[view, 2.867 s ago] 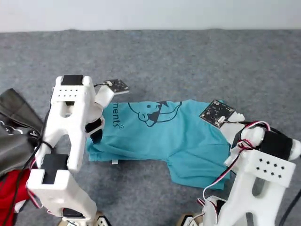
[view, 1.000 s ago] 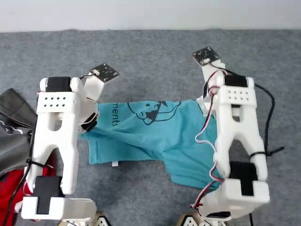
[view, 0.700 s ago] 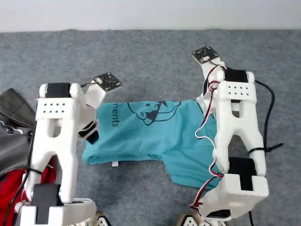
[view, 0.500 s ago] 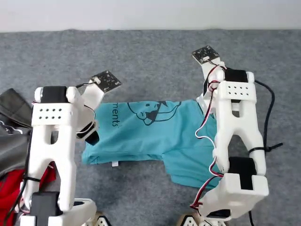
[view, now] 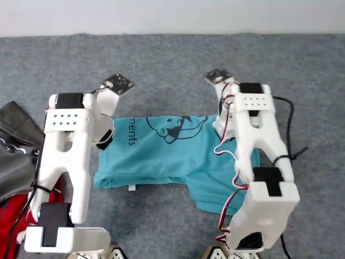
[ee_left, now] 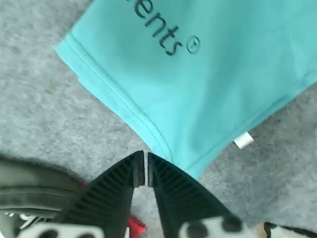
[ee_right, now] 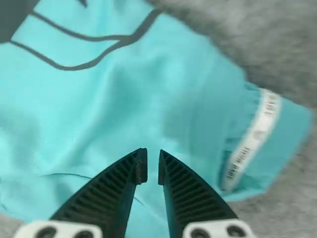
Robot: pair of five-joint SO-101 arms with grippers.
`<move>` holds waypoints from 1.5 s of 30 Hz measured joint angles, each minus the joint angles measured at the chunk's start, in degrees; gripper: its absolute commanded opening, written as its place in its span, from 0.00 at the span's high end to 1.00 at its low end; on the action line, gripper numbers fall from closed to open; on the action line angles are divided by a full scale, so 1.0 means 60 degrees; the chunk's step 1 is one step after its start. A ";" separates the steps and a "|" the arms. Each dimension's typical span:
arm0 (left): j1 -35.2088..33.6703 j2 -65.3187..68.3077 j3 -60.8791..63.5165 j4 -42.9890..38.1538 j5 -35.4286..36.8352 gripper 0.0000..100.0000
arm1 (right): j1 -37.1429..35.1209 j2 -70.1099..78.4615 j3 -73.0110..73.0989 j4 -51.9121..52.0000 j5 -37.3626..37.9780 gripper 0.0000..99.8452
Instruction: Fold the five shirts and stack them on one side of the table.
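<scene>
A teal shirt (view: pixel 167 151) with dark print lies spread on the grey table, one part folded toward the front right. My left gripper (ee_left: pixel 141 166) hovers shut just off the shirt's (ee_left: pixel 198 74) hemmed left corner, with nothing in it. A white tag (ee_left: pixel 242 141) sticks out of the front hem. My right gripper (ee_right: pixel 148 161) hangs over the shirt (ee_right: pixel 99 99) near the collar tape (ee_right: pixel 252 144). Its fingers (ee_right: pixel 131 171) leave only a thin slit and hold nothing. In the high view the left arm (view: pixel 67 140) stands over the shirt's left edge, the right arm (view: pixel 253 135) over its right part.
A dark grey garment (view: pixel 13 145) and a red one (view: pixel 13 216) are heaped at the table's left edge, close to the left arm. The dark garment (ee_left: pixel 29 178) also lies to the left of my left gripper. Grey table surface (view: pixel 172 70) stretches beyond the shirt to the back wall.
The right arm swung from the front right up to the collar, then shifted left over the shirt. The left arm let the shirt's left edge down flat and moved slightly.
</scene>
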 measured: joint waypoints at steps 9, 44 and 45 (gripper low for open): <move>-0.1187 0.0029 -0.1011 0.0000 0.0747 0.98 | 0.1040 0.1084 0.0000 0.0923 0.0103 0.95; -0.2857 0.0029 -0.2139 0.0513 0.1436 0.98 | 0.0190 -0.0806 0.4630 0.0806 0.0000 0.95; -0.2872 0.0029 -0.2139 0.0513 0.1436 0.98 | 0.0322 -0.0821 0.4674 0.0806 0.0029 0.95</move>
